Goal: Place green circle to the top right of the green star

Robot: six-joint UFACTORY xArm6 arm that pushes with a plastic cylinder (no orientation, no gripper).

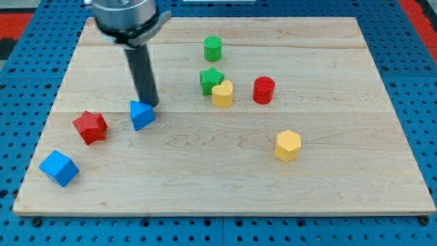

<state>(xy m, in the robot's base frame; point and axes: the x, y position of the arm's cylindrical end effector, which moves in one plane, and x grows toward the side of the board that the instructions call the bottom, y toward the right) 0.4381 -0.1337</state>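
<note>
Your tool is a bare rod with no jaws to part or clamp; my tip point(149, 104) sits just behind the blue triangular block point(142, 115), right up against it. The green circle point(213, 48) stands at twelve o'clock of the green star point(211, 80), near it. You appear to be in the approach step; next, nudge the blue triangular block toward nine o'clock.

Bright, even light; soft shadows.

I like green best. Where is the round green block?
The green cylinder block sits near the wooden board's top middle, directly above the green star block, apart from it.
</note>
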